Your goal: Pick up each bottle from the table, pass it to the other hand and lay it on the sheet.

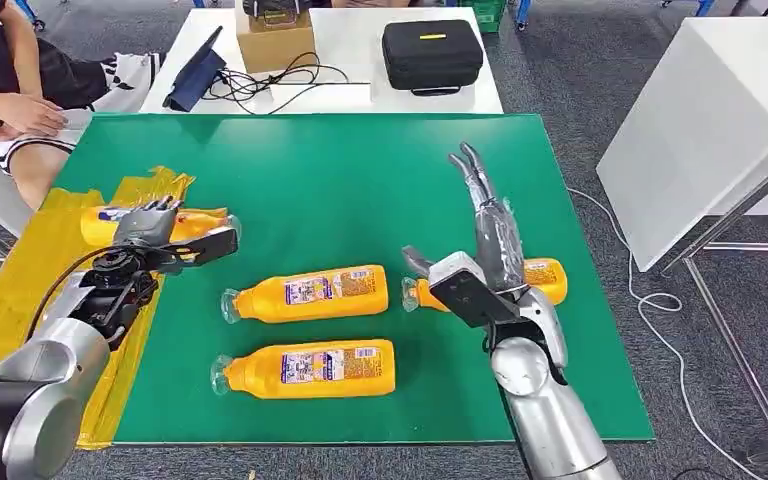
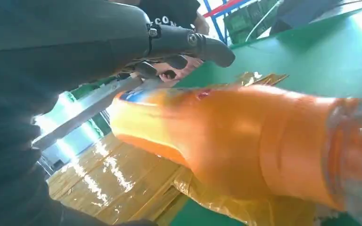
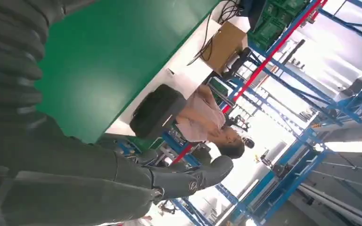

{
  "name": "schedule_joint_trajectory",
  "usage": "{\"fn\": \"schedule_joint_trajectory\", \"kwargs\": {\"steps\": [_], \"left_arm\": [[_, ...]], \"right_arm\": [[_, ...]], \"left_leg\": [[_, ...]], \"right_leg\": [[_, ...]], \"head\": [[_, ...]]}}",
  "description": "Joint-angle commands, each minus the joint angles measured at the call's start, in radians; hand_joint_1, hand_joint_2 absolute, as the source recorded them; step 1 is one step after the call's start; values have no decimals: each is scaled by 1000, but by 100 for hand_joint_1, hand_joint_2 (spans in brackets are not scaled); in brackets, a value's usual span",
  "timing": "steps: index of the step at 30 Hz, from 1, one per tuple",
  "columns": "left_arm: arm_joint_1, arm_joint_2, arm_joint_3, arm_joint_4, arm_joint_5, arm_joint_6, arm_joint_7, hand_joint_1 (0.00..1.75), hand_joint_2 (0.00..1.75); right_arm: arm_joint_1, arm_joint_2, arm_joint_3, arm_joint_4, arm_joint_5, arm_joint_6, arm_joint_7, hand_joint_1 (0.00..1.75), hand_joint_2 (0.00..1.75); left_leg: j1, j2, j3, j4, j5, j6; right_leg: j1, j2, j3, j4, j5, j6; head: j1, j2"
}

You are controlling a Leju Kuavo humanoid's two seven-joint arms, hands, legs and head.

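Two loose bottles [image 1: 306,294] between open left robot hand [image 1: 150,232] and spread right robot hand [image 1: 485,225].

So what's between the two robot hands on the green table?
In the head view, two orange bottles lie between the left hand and right hand: the upper bottle and the lower bottle.

far half of green table [image 1: 360,170] open | three bottles [image 1: 305,294] crowd near half | yellow sheet [image 1: 20,290] edge open
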Motion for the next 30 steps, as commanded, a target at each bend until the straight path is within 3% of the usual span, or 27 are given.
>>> {"fn": "schedule_joint_trajectory", "kwargs": {"steps": [1, 8, 15, 16, 18, 20, 23, 25, 26, 30], "left_arm": [[-52, -9, 41, 65, 0, -12, -21, 0, 175], [-37, -75, 166, -67, 186, 133, -252, 0, 175], [-19, -73, 160, -103, 193, 112, -244, 0, 175], [-9, -79, 175, -129, 231, 137, -286, 0, 175], [21, -123, 254, -256, 465, 133, -439, 0, 175], [116, -158, 277, -521, 743, 9, -517, 0, 175], [265, -171, 258, -740, 983, -81, -521, 0, 175], [285, -170, 238, -778, 1001, -81, -518, 0, 175], [288, -184, 240, -803, 1019, -61, -520, 0, 175], [284, -190, 231, -813, 1018, -54, -512, 0, 175]], "right_arm": [[-42, -3, -26, 67, -5, 2, -1, 0, 175], [-23, -19, -37, 56, -5, -5, 1, 0, 175], [-17, -19, -38, 43, -5, -5, 2, 0, 175], [-17, -20, -37, 42, 0, -8, 2, 0, 175], [-6, -27, -40, 25, 33, -43, 2, 0, 175], [10, -35, -41, 8, 68, -78, -3, 0, 175], [33, -46, -46, 34, 164, -154, 7, 0, 175], [33, -56, -46, 29, 243, -190, 35, 0, 175], [29, -66, -45, 20, 367, -223, 95, 0, 175], [30, -66, -47, 6, 376, -219, 103, 0, 175]], "left_leg": [[1, 1, 4, 0, -2, -1], [1, -1, 4, 1, -2, -1], [0, 1, 5, 0, -2, -1], [0, 1, 3, 0, -1, -1], [0, 0, 4, 0, -1, -1], [1, -2, 3, 0, -1, -1], [0, 0, 5, -1, -3, 0], [0, 3, 10, -2, -4, 0], [-1, 3, 3, -1, -2, 0], [0, 0, 4, 1, -3, -1]], "right_leg": [[1, -1, 5, 0, -2, 0], [1, -3, 6, -1, -2, 1], [0, -1, 5, -1, -2, 0], [0, -1, 3, -1, -1, 0], [0, -2, 4, -1, -2, 0], [1, -4, 4, -1, -2, 0], [0, -2, 6, -2, -2, 1], [0, 1, 10, -4, -3, 1], [0, 1, 3, -2, -1, 1], [1, -2, 4, -1, -3, 1]], "head": [[0, 0], [0, 0], [0, 0], [0, 0], [0, 0], [0, 0], [0, 0], [0, 0], [0, 0], [0, 0]]}}
